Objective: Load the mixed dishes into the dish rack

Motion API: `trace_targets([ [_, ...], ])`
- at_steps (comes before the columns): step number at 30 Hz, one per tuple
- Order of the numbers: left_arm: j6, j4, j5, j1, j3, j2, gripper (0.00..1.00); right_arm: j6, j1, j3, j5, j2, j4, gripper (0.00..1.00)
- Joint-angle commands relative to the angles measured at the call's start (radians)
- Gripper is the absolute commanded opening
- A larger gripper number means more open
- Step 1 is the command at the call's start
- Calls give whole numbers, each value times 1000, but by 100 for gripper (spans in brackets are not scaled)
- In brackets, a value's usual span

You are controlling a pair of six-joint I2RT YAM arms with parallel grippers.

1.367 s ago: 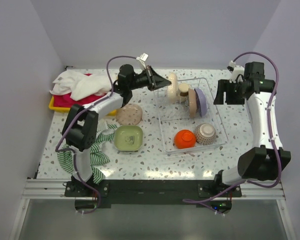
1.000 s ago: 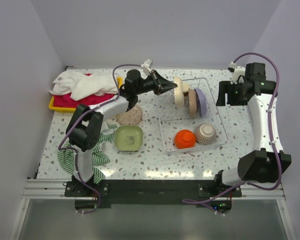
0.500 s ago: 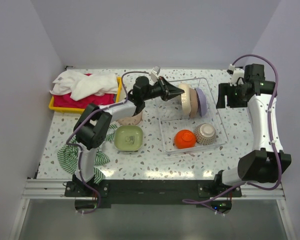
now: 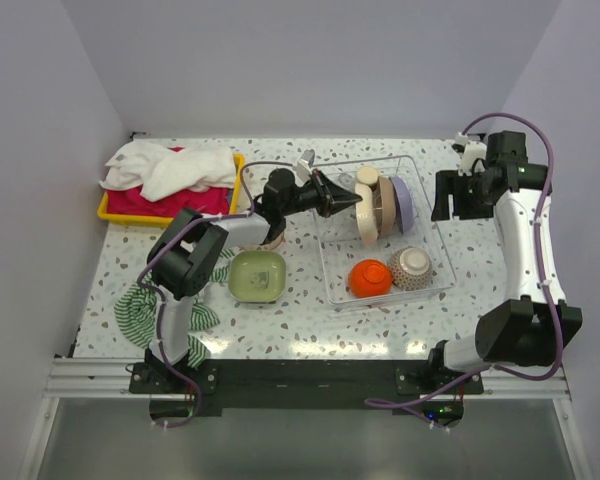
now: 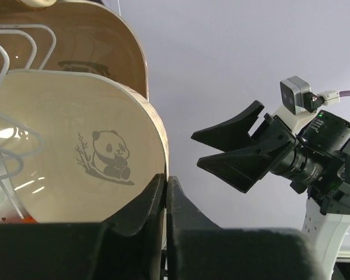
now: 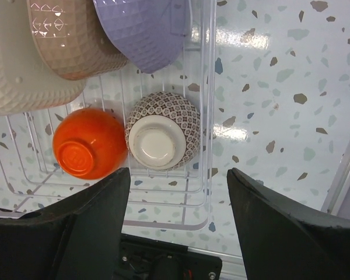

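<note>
Speckled bench (image 4: 310, 325), pale walls around. My left jaws are pinched tight on the rim of the tan plate (image 5: 76, 157), with my left arm (image 4: 230, 222) stretched low toward the dish rack (image 4: 326, 262). That plate stands on edge among the wires, panda face toward my left wrist camera, its edge running near to far. My right jaws hang wide and empty near the rack's right side. The plate's lower rim hides behind my fingers.

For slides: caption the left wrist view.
Left gripper shut on the panda-print plate beside dish rack wires.
</note>
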Motion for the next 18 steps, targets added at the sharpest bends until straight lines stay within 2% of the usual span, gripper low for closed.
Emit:
trace_targets([
  [1,19,37,-30,0,6,-3,19,-11,-3,-3,11,-23,0,72],
  [2,33,25,-34,-2,21,-5,28,-11,-3,-3,8,-23,0,72],
  [3,52,-1,-36,-2,24,-11,42,-8,-1,-3,6,-25,3,72],
  [6,107,-64,-40,-2,53,-26,54,0,-1,-11,-6,-29,11,72],
  [9,160,-139,-51,0,59,-55,62,9,-3,-28,-20,-42,22,72],
  [12,200,-162,-56,0,33,-85,61,15,-4,-49,-35,-54,34,72],
  [14,208,-183,-66,-3,20,-92,56,17,-3,-68,-42,-62,42,72],
  [15,219,-206,-71,-5,16,-98,50,18,-3,-72,-43,-63,43,72],
  [18,227,-233,-73,-11,7,-106,47,19,-3,-81,-49,-68,46,72],
])
